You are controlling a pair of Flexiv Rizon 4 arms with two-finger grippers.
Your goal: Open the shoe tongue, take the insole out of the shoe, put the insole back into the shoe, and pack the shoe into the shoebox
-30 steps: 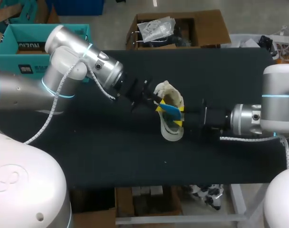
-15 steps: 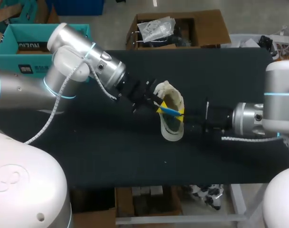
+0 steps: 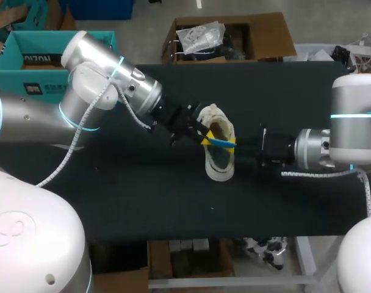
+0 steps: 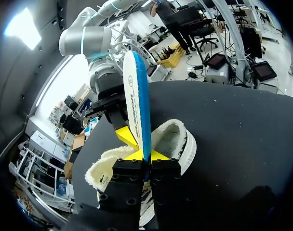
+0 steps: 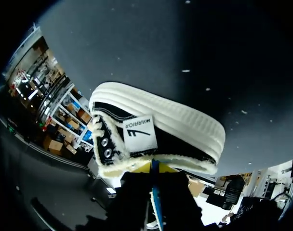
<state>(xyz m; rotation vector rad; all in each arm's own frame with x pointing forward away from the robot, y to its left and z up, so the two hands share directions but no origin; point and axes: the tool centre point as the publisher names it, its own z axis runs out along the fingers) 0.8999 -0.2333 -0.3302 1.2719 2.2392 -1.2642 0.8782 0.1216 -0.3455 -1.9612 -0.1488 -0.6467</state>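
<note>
Left fingers (image 4: pixel 129 169) are clamped on the blue insole (image 4: pixel 137 101), holding it across the shoe (image 3: pixel 219 166) mid-desk (image 3: pixel 143 195). Right fingers (image 4: pixel 126 136) sit at its opening, closed on the insole too.

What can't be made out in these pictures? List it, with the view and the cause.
Insole lower end: left wrist view, hidden behind the left gripper.
Shoe inside: right wrist view shows only its outer side; head view, insole covers part of the opening.
Shoebox: none stands on the table in any view.
</note>
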